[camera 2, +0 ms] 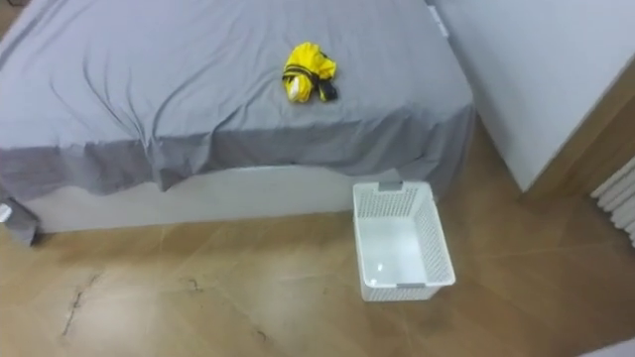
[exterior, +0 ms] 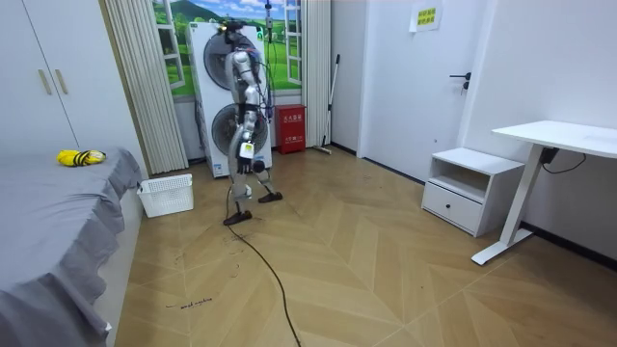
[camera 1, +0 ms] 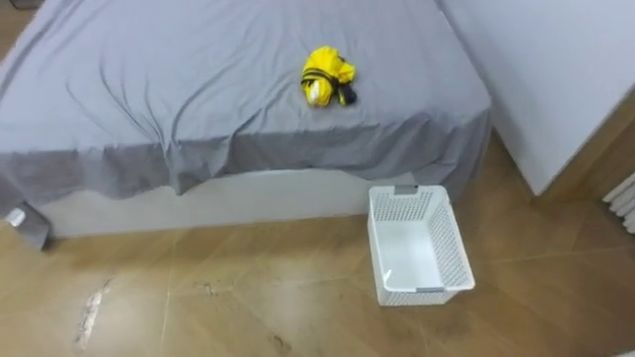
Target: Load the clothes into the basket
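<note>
A yellow and black bundle of clothes lies on the grey bed sheet, near the bed's front edge; in the room view the clothes rest on the bed at the far left. A white slatted basket stands on the wooden floor just below the bed's right corner, with nothing inside it. In the room view I stand upright on the floor, a few steps from the basket, facing the bed. My left hand hangs by my hip.
A white wall runs along the bed's right side. The room view shows curtains behind the basket, a white nightstand and a desk on the right, and open wooden floor between them.
</note>
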Tool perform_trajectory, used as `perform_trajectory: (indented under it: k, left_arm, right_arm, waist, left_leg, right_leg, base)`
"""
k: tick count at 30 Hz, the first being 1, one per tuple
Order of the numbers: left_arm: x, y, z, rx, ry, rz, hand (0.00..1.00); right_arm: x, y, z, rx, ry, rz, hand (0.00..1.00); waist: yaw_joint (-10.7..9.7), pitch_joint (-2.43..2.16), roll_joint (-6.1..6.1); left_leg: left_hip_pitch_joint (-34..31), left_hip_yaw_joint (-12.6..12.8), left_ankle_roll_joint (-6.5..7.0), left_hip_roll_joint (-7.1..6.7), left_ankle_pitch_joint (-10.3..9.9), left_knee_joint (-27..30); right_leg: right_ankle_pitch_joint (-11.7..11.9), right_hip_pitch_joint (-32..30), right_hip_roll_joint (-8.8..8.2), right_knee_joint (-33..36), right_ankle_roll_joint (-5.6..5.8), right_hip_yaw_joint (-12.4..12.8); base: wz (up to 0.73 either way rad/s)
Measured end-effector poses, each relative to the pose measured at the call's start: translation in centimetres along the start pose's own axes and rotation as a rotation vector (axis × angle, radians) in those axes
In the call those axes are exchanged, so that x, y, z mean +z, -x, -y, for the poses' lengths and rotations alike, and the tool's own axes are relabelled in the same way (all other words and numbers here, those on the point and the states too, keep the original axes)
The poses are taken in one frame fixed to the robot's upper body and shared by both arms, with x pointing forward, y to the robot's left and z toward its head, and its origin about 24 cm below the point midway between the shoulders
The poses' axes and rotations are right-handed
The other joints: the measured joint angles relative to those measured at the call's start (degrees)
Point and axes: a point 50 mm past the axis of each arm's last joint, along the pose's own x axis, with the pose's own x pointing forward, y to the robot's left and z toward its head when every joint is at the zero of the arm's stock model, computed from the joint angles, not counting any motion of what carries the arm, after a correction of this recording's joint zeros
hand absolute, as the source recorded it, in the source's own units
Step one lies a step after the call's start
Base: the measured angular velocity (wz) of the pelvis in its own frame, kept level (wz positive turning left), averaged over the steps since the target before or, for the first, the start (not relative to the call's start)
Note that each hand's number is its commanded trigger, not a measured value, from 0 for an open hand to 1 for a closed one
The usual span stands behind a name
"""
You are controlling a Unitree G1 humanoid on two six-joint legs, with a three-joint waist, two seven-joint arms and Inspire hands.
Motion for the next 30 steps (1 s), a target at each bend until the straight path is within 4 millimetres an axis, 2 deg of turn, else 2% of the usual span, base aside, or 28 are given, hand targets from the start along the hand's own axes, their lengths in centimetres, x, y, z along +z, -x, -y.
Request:
perform_trajectory:
  k: [1,2,3,4,5,6,8,9,10,11,12,13,14,15,16,17,18,19,20,21,22,24,25,26,27,28,29,30]
  left_arm:
    - [0.0,0.0,0.1,-0.004,-0.007,0.0,0.0]
    - [0.0,0.0,0.0,-0.001,-0.011,0.001,0.0]
    - [0.1,0.0,0.1,-0.003,-0.016,0.005,0.0]
    - [0.5,-0.1,0.3,-0.008,-0.025,0.017,0.0]
    - [0.5,-0.1,0.2,-0.009,-0.033,0.021,0.0]
    - [0.5,-0.1,0.2,-0.01,-0.038,0.022,0.0]
    - [1.1,-0.2,0.3,-0.015,-0.056,0.047,0.0]
    - [1.8,-0.4,0.6,-0.026,-0.082,0.072,0.0]
    - [2.5,-0.5,0.9,-0.037,-0.095,0.097,0.0]
    - [3.1,-0.6,1.3,-0.047,-0.105,0.117,0.0]
    - [3.2,-0.6,1.4,-0.053,-0.112,0.122,0.0]
    - [3.3,-0.6,1.7,-0.066,-0.133,0.128,0.0]
    - [2.8,-0.4,1.9,-0.078,-0.154,0.115,0.0]
    - [2.6,-0.4,2.0,-0.082,-0.161,0.109,0.0]
    - [2.3,-0.4,2.0,-0.082,-0.163,0.101,0.0]
    - [2.0,-0.3,1.6,-0.073,-0.167,0.09,0.0]
    - [1.7,-0.3,1.3,-0.066,-0.169,0.084,0.0]
    - [0.6,-0.1,0.7,-0.053,-0.171,0.052,0.0]
    - [-0.4,0.2,0.2,-0.046,-0.173,0.025,0.0]
    - [-0.6,0.3,0.2,-0.045,-0.173,0.02,0.0]
    - [-0.6,0.3,0.0,-0.039,-0.165,0.021,0.0]
    - [-1.0,0.4,-0.7,-0.015,-0.142,0.013,0.0]
    - [-1.5,0.7,-1.2,-0.002,-0.144,0.006,0.0]
    - [-1.8,0.8,-1.5,0.006,-0.144,-0.001,0.0]
    - [-1.8,0.8,-1.6,0.007,-0.146,0.0,0.0]
    - [-1.5,0.7,-1.4,0.002,-0.148,0.013,0.0]
    - [-1.1,0.7,-1.3,0.003,-0.141,0.031,0.0]
    - [-0.8,0.6,-1.3,0.004,-0.139,0.04,0.0]
  right_arm:
    - [0.3,0.0,-0.2,0.008,-0.003,0.02,0.0]
    - [0.4,0.0,-0.3,0.016,-0.009,0.04,0.0]
    - [0.7,0.0,-0.4,0.02,-0.01,0.055,0.0]
    - [0.9,0.1,-0.4,0.02,-0.011,0.072,0.0]
    - [1.0,0.1,-0.3,0.02,-0.011,0.081,0.0]
    - [1.2,0.1,-0.4,0.026,-0.012,0.09,0.0]
    - [2.2,0.1,-0.8,0.054,-0.026,0.135,0.0]
    - [2.7,0.2,-0.9,0.066,-0.029,0.157,0.0]
    - [3.1,0.2,-1.1,0.074,-0.029,0.175,0.0]
    - [3.5,0.2,-1.3,0.08,-0.029,0.186,0.0]
    - [3.7,0.2,-1.4,0.083,-0.026,0.193,0.0]
    - [4.1,0.2,-1.6,0.088,-0.021,0.209,0.0]
    - [4.7,0.3,-1.7,0.088,-0.026,0.235,0.0]
    - [4.9,0.3,-1.7,0.084,-0.029,0.248,0.0]
    - [5.4,0.4,-1.9,0.083,-0.034,0.276,0.0]
    - [6.2,0.4,-2.3,0.092,-0.035,0.309,0.0]
    - [6.7,0.5,-2.5,0.099,-0.036,0.326,0.0]
    - [7.5,0.6,-2.8,0.11,-0.036,0.357,0.0]
    - [8.5,0.9,-3.3,0.12,-0.038,0.399,0.0]
    - [8.9,1.0,-3.4,0.124,-0.039,0.418,0.0]
    - [9.3,1.1,-3.5,0.126,-0.042,0.438,0.0]
    - [9.5,1.2,-3.7,0.135,-0.043,0.445,0.0]
    - [9.8,1.4,-3.8,0.145,-0.044,0.461,0.0]
    - [10.0,1.5,-4.0,0.152,-0.052,0.471,0.0]
    - [10.1,1.5,-4.0,0.153,-0.058,0.473,0.0]
    - [10.2,1.5,-4.0,0.152,-0.075,0.476,0.0]
    - [10.4,1.5,-4.0,0.149,-0.09,0.48,0.0]
    - [10.5,1.6,-4.0,0.147,-0.095,0.485,0.0]
  waist:
    - [-0.09,0.05,-0.09]
    - [-0.21,0.25,-0.38]
    - [-0.33,0.26,-0.37]
    - [-0.42,0.42,-0.3]
    - [-0.62,0.44,0.98]
    - [-0.65,0.53,0.41]
    - [-0.91,0.46,1.77]
    - [-1.21,0.68,1.91]
    - [-1.36,0.6,2.49]
    - [-1.38,0.79,2.54]
    - [-1.17,0.86,2.6]
    - [-0.81,0.8,2.54]
    - [-1.32,0.76,3.15]
    - [-1.1,0.56,3.36]
    - [-0.58,0.44,3.45]
    - [0.4,0.37,3.48]
    - [0.83,0.37,3.47]
    - [0.95,-0.04,4.09]
    - [0.56,-0.07,5.67]
    - [0.07,0.27,6.25]
    - [-1.06,0.46,6.56]
    - [-0.92,0.35,6.18]
    - [-1.21,0.25,6.0]
    - [-1.56,0.27,5.12]
    - [-1.75,0.41,4.83]
    - [-2.27,0.79,3.97]
    - [-2.06,0.85,3.22]
    - [-1.86,0.79,3.01]
  left_leg:
    - [1.95,0.54,0.48,-0.87,-2.34,0.21]
    - [5.14,0.65,0.99,-2.22,-3.68,-0.98]
    - [6.75,0.65,1.29,-2.73,-4.28,-1.72]
    - [10.13,0.45,1.65,-3.22,-5.43,-3.09]
    - [13.59,-0.17,1.89,-3.32,-6.16,-5.02]
    - [15.04,-0.55,1.97,-3.32,-6.35,-6.09]
    - [19.23,-1.97,1.97,-2.99,-6.36,-9.26]
    - [21.17,-3.11,1.95,-2.3,-6.37,-11.12]
    - [22.7,-4.38,1.76,-1.71,-6.53,-12.34]
    - [24.32,-5.07,1.51,-0.99,-6.67,-13.97]
    - [25.34,-5.31,1.37,-0.75,-6.75,-14.84]
    - [27.43,-5.36,0.94,-0.35,-6.98,-16.53]
    - [29.59,-6.08,0.24,0.52,-7.43,-17.52]
    - [30.35,-6.43,0.08,0.98,-7.51,-17.71]
    - [31.43,-6.83,-0.64,1.71,-7.91,-17.67]
    - [32.37,-8.08,-2.4,2.52,-8.93,-17.37]
    - [32.97,-8.51,-3.26,2.84,-9.53,-17.04]
    - [34.28,-9.71,-5.25,4.16,-11.18,-16.25]
    - [34.69,-9.23,-7.31,5.97,-12.45,-14.71]
    - [34.94,-8.89,-7.84,6.7,-12.65,-13.73]
    - [34.89,-7.87,-8.36,7.65,-12.45,-10.49]
    - [33.15,-5.61,-11.12,8.46,-10.77,-0.99]
    - [31.16,-5.78,-13.33,9.15,-8.03,6.53]
    - [28.82,-6.11,-12.88,9.93,-6.2,13.09]
    - [27.67,-6.0,-12.24,10.16,-6.76,14.78]
    - [24.93,-5.96,-10.59,10.72,-8.06,16.49]
    - [21.63,-6.21,-10.28,10.83,-10.2,15.67]
    - [19.97,-6.24,-10.53,10.81,-11.1,14.86]
  right_leg:
    - [0.0,-0.27,-1.17,4.99,0.05,-0.08]
    - [0.73,-2.05,-2.64,13.29,1.14,-0.16]
    - [2.03,-3.34,-3.35,18.03,1.75,-0.22]
    - [7.3,-6.33,-4.16,26.97,1.44,-0.3]
    - [12.3,-9.1,-4.24,34.17,0.17,-0.29]
    - [11.8,-10.55,-4.18,36.94,0.05,-0.64]
    - [7.41,-16.03,-3.7,41.18,-1.39,-3.75]
    - [4.69,-19.63,-1.94,39.51,-1.96,-5.38]
    - [3.2,-23.13,0.33,34.64,-2.51,-6.67]
    - [3.17,-25.82,2.56,26.91,-3.1,-7.21]
    - [3.47,-26.95,3.65,22.68,-3.42,-7.54]
    - [5.82,-28.18,5.42,13.75,-4.37,-8.42]
    - [12.47,-28.7,7.05,8.21,-5.36,-8.69]
    - [15.26,-28.37,7.95,5.33,-5.86,-8.64]
    - [19.53,-27.84,9.32,0.78,-7.29,-8.91]
    - [23.07,-27.96,11.44,-2.53,-9.47,-9.11]
    - [24.51,-28.07,12.29,-3.79,-10.53,-9.45]
    - [26.29,-27.83,13.35,-2.76,-10.41,-9.91]
    - [23.56,-26.81,14.55,-0.1,-11.63,-11.15]
    - [22.2,-26.38,14.97,0.98,-11.87,-11.57]
    - [19.3,-25.03,15.29,2.45,-11.78,-12.86]
    - [16.38,-21.76,15.64,2.53,-11.96,-14.04]
    - [15.25,-18.39,15.86,0.81,-12.07,-13.89]
    - [14.42,-15.49,15.66,-0.53,-12.01,-13.09]
    - [14.16,-13.93,15.53,-1.26,-11.95,-12.72]
    - [13.89,-11.05,15.32,-3.21,-11.69,-12.33]
    - [13.76,-8.97,14.98,-4.75,-11.48,-11.98]
    - [13.74,-8.32,14.86,-5.31,-11.43,-11.59]
  base:
    - [-0.12]
    - [-0.06]
    - [-0.05]
    - [-0.1]
    - [-0.11]
    - [-0.04]
    - [0.15]
    - [0.35]
    - [0.44]
    - [0.35]
    - [0.18]
    - [0.15]
    - [0.18]
    - [0.17]
    - [-0.12]
    - [-0.29]
    - [-0.39]
    - [-0.27]
    - [-0.09]
    - [0.2]
    - [0.27]
    - [0.06]
    - [-0.06]
    - [0.0]
    - [0.12]
    - [0.06]
    - [0.0]
    - [-0.26]
